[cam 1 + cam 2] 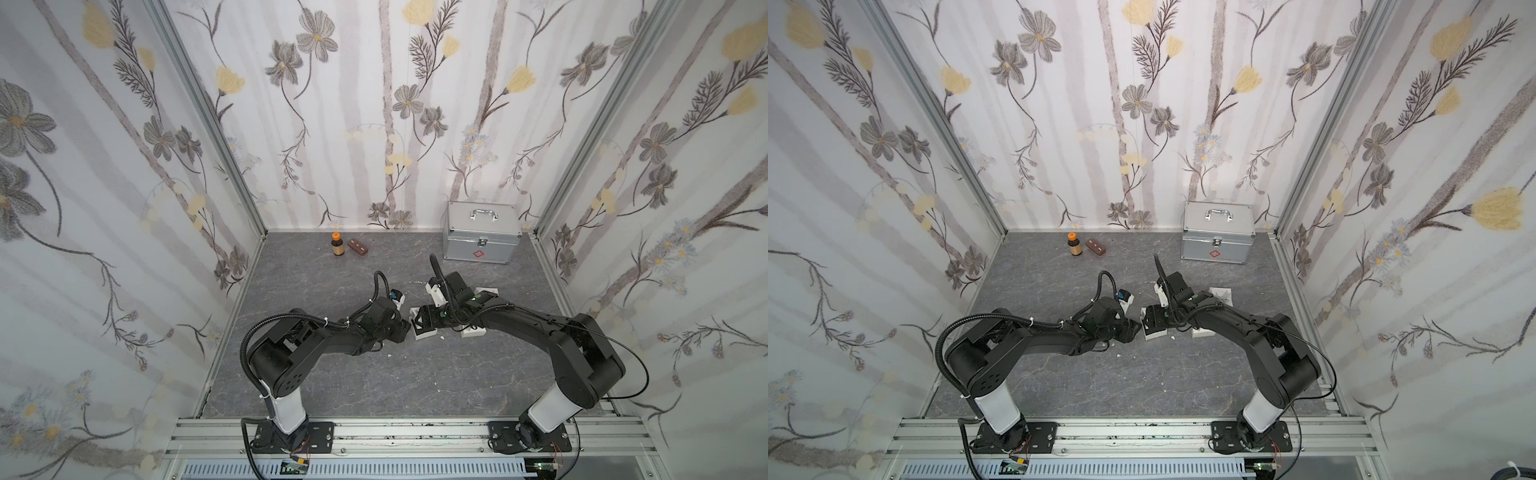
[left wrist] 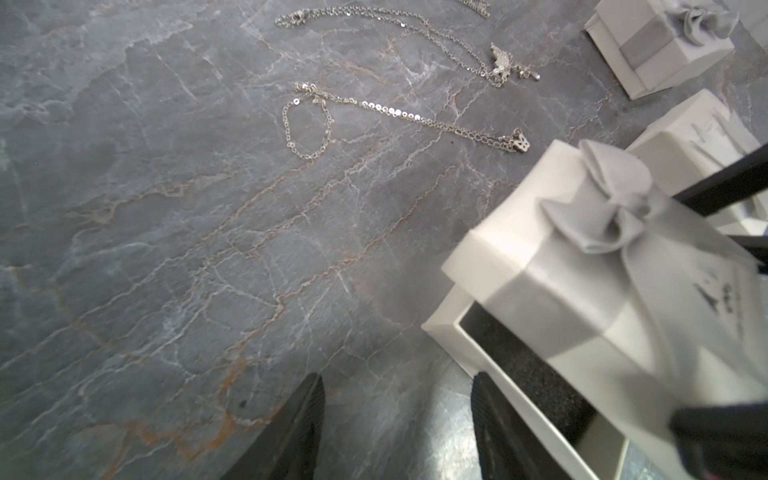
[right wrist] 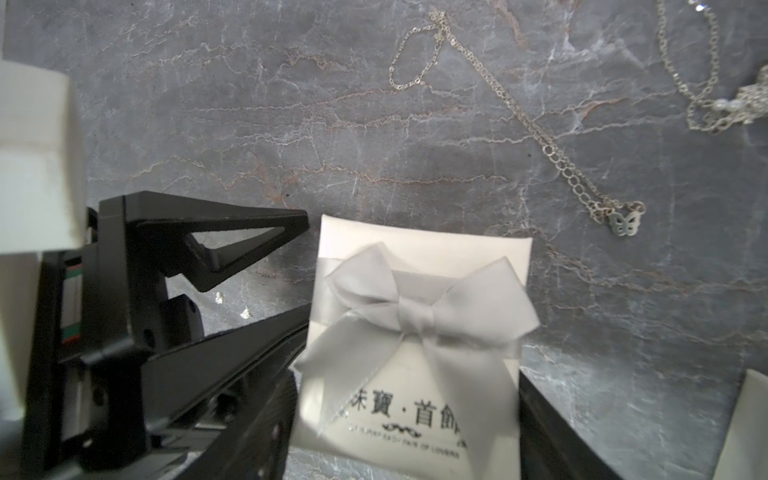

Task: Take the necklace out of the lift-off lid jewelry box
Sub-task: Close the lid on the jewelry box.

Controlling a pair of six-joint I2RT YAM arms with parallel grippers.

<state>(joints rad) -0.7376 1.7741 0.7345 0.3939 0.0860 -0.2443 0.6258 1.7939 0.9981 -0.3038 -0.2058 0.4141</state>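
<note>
The jewelry box's white lid (image 3: 415,332) with a grey bow sits between the fingers of my right gripper (image 3: 406,374), which is shut on it. In the left wrist view the lid (image 2: 561,270) hangs tilted above the box base (image 2: 446,328), baring part of its black lining. The necklace is hidden; no chain shows on the bared lining. My left gripper (image 2: 398,376) is open over bare table, one finger against the base's outer wall. In both top views the two grippers (image 1: 406,328) (image 1: 422,318) meet at the box (image 1: 1152,322) mid-table.
Two fine silvery chains (image 2: 395,112) (image 2: 415,25) with pendants lie on the grey marble table beyond the box. Other small white boxes (image 2: 656,54) (image 1: 473,330) stand close by. At the back are a silver case (image 1: 482,232), a brown bottle (image 1: 337,245) and a brown bar (image 1: 358,247).
</note>
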